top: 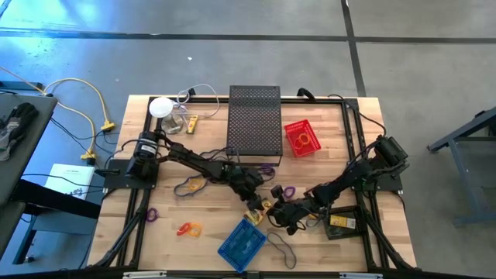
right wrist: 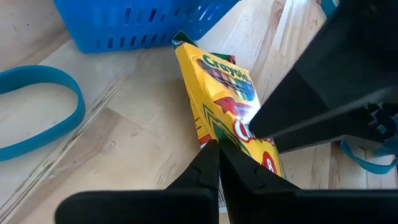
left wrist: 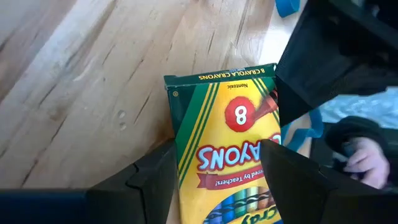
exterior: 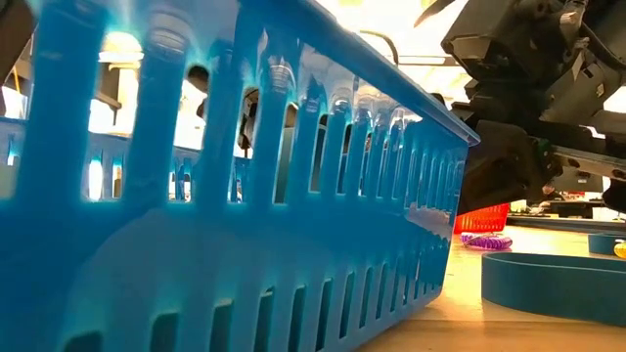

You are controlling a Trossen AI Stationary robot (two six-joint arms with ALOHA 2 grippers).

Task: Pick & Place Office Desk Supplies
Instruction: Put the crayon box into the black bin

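A yellow-and-green Crayola crayon box [top: 256,215] [left wrist: 230,137] [right wrist: 221,93] sits mid-table, just off the blue basket. My left gripper [top: 253,192] [left wrist: 217,177] reaches in from the left, with one finger on each long side of the box. My right gripper [top: 277,209] [right wrist: 217,155] comes from the right, shut, with its tips at the box's edge. Loose rubber bands lie around: purple [top: 151,213] [exterior: 486,241], orange [top: 188,229], tan [top: 190,186] and blue [right wrist: 37,112]. My left gripper pinches the crayon box across its width, a finger [left wrist: 155,177] on one long side [left wrist: 177,134] and the other finger on the opposite side. The fingers lie along the box, coming from the table's left. In the right wrist view the box sits tilted up on one long edge. My right gripper's shut fingertips [right wrist: 211,152] meet the box's lower long edge [right wrist: 202,134], slanting in from the table's right. Whether they pinch any cardboard or only rest against it, I cannot tell.
The blue basket [top: 242,242] [exterior: 225,196] [right wrist: 130,22] stands near the front edge and fills the low view. A red basket [top: 302,138] and a tall black mesh box [top: 254,120] stand farther back. A white round object [top: 161,107] is far left. Another packet [top: 341,222] lies by the right arm.
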